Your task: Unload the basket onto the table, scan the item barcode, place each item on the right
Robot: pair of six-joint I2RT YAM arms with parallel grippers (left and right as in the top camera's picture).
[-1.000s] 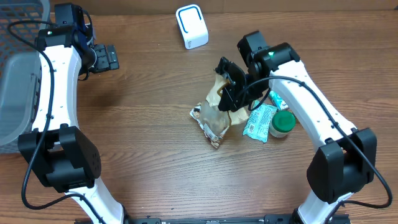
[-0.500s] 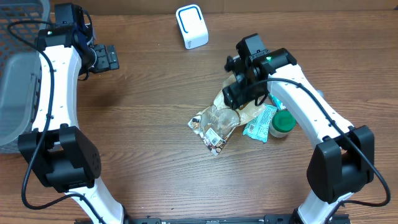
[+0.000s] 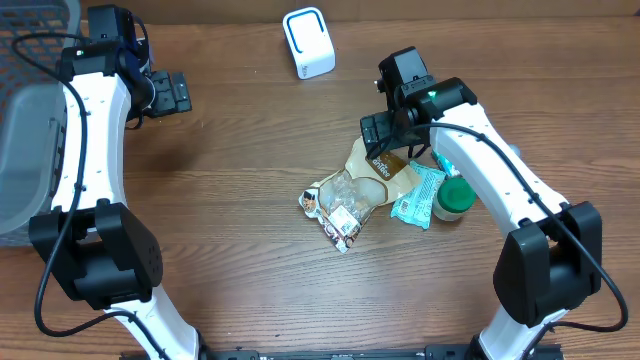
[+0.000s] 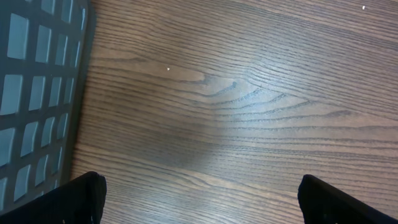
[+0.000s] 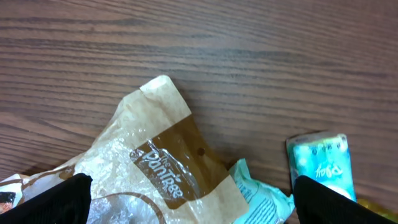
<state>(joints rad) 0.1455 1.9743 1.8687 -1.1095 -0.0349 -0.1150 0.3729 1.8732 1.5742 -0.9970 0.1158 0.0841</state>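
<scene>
The item, a brown-paper and clear-plastic snack bag (image 3: 352,190), lies flat on the table; the right wrist view shows its printed top (image 5: 158,165). My right gripper (image 3: 386,134) hangs just behind and above the bag's far end, open, nothing between its fingers (image 5: 59,200). From the wrist camera the right gripper (image 5: 199,208) straddles the bag without touching it. My left gripper (image 3: 166,92) is open over bare wood at the far left, seen from its wrist as the left gripper (image 4: 199,205) with fingertips (image 4: 81,198) wide apart. I cannot make out a barcode.
A white boxy device (image 3: 308,42) stands at the back centre. Teal packets (image 3: 420,195) and a green-lidded jar (image 3: 455,198) lie right of the bag; a teal packet (image 5: 320,165) shows by the right finger. A grey basket (image 3: 22,140) sits at the left edge.
My right gripper has opened and let go of the snack bag, which dropped from upright to flat on the table. The gripper drew back. The left arm has not moved.
</scene>
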